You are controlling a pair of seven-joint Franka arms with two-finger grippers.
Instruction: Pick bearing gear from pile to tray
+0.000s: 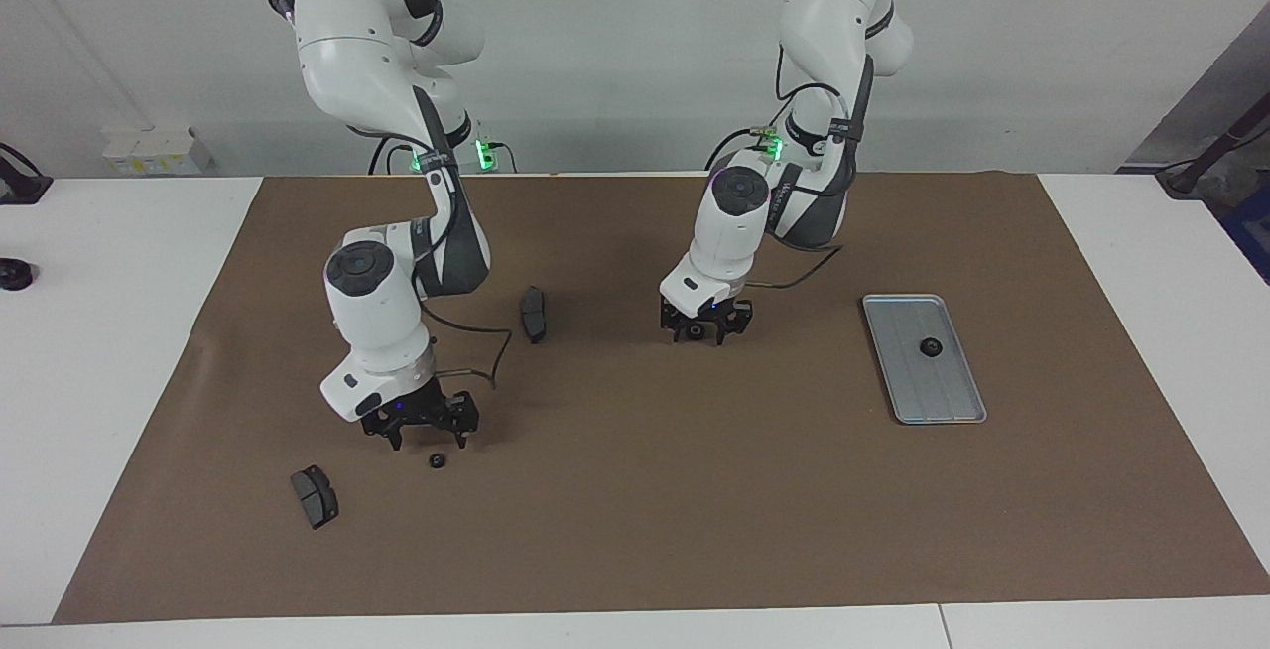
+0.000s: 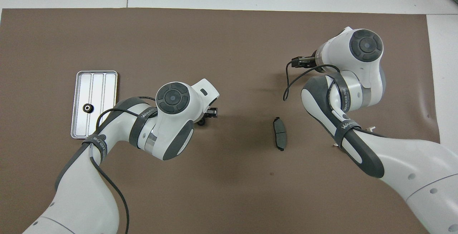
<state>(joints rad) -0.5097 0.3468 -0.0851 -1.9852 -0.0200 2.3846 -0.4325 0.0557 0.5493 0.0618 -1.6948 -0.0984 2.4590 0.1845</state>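
Note:
A small black gear (image 1: 698,331) lies mid-mat between the open fingers of my left gripper (image 1: 706,329), which is down at the mat; in the overhead view the gear (image 2: 202,122) peeks out beside the left gripper (image 2: 208,116). A second gear (image 1: 436,459) lies on the mat just past my right gripper (image 1: 425,428), which is open, low and apart from it. In the overhead view the right gripper (image 2: 302,61) shows partly and this gear is hidden. The silver tray (image 1: 943,401) holds one gear (image 1: 930,347); both the tray (image 2: 107,83) and its gear (image 2: 87,108) also show from overhead.
A dark brake pad (image 1: 534,314) lies between the arms and also shows from overhead (image 2: 279,138). Another brake pad (image 1: 315,496) lies near the right gripper, farther from the robots. The white bracket is almost wholly hidden by the right arm. A brown mat (image 1: 695,510) covers the table.

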